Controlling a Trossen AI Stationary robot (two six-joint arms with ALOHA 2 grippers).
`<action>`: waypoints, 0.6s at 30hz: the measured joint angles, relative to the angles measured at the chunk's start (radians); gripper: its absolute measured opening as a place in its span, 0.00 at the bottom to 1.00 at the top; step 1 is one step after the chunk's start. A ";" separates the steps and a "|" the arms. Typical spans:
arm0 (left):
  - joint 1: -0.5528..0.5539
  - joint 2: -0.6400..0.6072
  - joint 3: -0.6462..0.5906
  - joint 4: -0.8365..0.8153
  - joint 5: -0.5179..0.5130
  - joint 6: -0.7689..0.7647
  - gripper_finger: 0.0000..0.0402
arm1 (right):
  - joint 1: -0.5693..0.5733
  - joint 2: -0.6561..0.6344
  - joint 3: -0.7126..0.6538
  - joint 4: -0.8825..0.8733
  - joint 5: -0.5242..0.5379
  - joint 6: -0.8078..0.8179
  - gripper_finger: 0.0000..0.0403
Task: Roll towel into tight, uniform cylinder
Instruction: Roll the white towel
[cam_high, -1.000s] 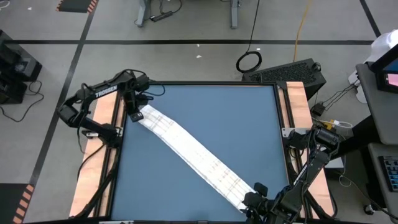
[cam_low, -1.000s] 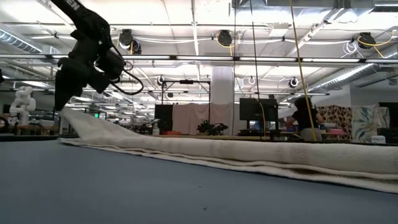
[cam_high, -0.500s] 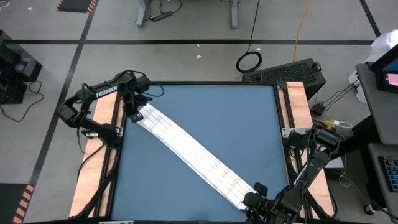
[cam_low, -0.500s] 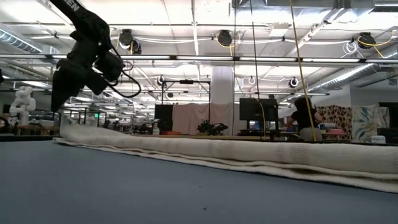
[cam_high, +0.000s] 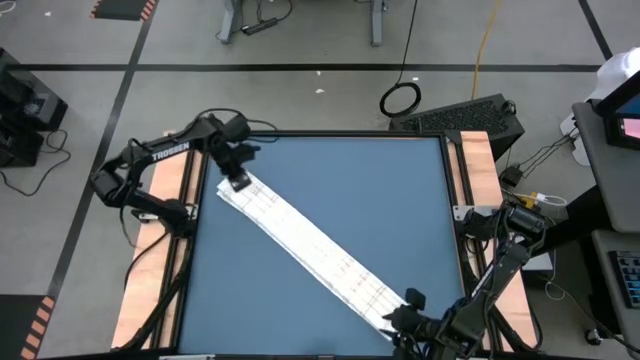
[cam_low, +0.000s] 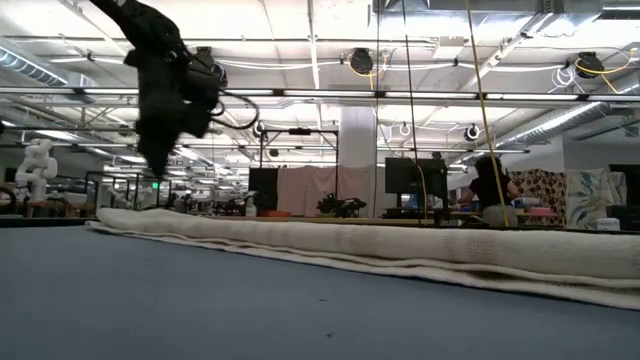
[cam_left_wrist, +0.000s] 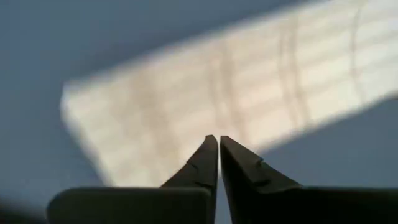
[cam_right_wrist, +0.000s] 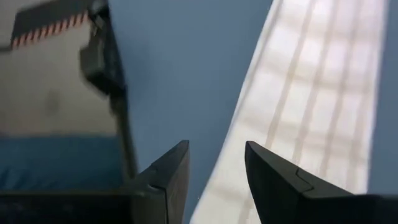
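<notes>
Towel (cam_high: 305, 249): folded into a long narrow strip, it lies flat and diagonal across the blue table (cam_high: 380, 190), running from the far left corner down to the near right corner. No part of it is rolled yet.
Towel up close: faint grey grid lines show along the strip in both wrist views (cam_left_wrist: 249, 93) (cam_right_wrist: 317, 93); from table height it reads as a low, long ridge (cam_low: 350, 245).
Left gripper (cam_high: 236, 180): up over the far left end of the towel, clear of the cloth in the low view (cam_low: 158, 165). Fingers pressed together, tips meeting, nothing between them (cam_left_wrist: 218, 144).
Left end of towel: its squared edge sits flat on the table just beyond those fingertips.
Right gripper (cam_high: 408, 308): down at the near right corner, right by the towel's other end. Fingers parted with a clear gap (cam_right_wrist: 216, 163), holding nothing; the towel's edge runs just beside one finger (cam_right_wrist: 273, 171).
Table edge: a dark rim and the floor beyond show past the right gripper's other finger.
Room: a person (cam_low: 490, 190) sits at a far desk behind the table.
</notes>
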 joint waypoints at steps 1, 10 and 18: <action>-0.023 0.000 -0.023 0.068 0.018 0.005 0.04 | 0.001 0.000 -0.011 0.010 0.035 -0.001 0.36; -0.193 0.000 -0.275 0.680 0.130 -0.090 0.01 | -0.017 0.000 -0.189 0.388 0.303 -0.119 0.36; -0.209 -0.003 -0.425 0.774 -0.027 -0.161 0.01 | -0.084 0.038 -0.385 0.775 0.350 -0.341 0.26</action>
